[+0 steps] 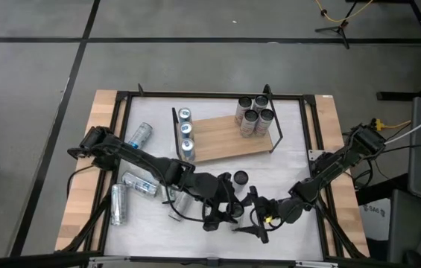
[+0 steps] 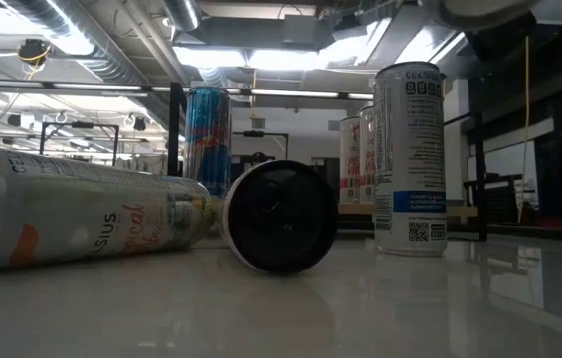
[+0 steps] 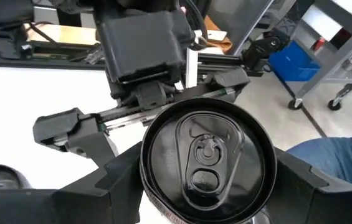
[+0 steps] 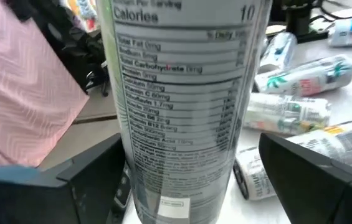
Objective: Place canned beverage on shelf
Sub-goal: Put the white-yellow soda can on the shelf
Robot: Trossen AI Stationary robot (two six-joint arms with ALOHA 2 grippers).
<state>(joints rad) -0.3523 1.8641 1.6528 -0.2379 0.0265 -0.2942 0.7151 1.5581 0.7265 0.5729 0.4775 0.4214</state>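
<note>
Left wrist view has the left gripper (image 3: 204, 186) fingers clamped on an upright can (image 3: 208, 158), which also sits between the right gripper's (image 4: 188, 180) wide-spread fingers; shelf (image 1: 225, 138) lies well beyond both fingertips

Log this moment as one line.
left gripper: shut on can | right gripper: open, straddling same can | shelf: held can not on it

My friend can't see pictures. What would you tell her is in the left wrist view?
A can seen from above, its pull-tab top showing, sits gripped between the left gripper's two dark fingers. Just beyond it, the right gripper faces the can with fingers spread, over the white table.
</note>
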